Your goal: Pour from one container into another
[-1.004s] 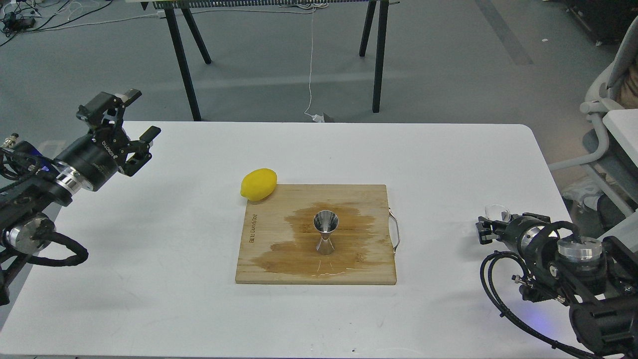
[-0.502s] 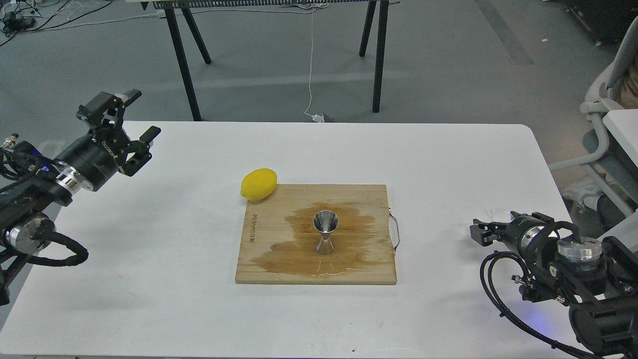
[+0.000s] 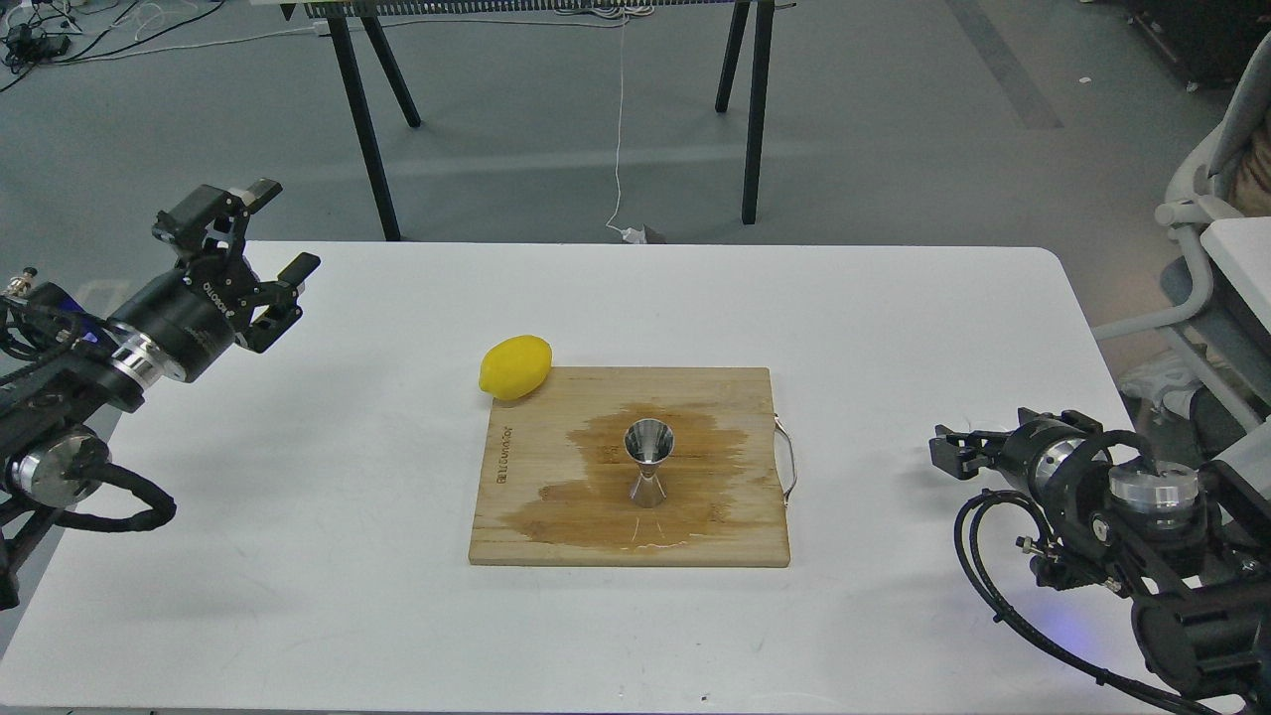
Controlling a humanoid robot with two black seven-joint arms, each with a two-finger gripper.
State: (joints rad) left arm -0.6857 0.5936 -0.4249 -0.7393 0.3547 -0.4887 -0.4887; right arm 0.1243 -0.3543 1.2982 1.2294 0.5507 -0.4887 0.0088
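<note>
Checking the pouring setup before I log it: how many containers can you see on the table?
1: the steel jigger, upright in the wet patch on the wooden cutting board. No glass cup shows now; it may be hidden behind the right gripper.

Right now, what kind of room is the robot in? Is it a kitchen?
Probably a lab or workshop, not a kitchen. The white table stands on a bare grey floor, loose cables trail across it, and an office chair sits at the right edge.
</note>
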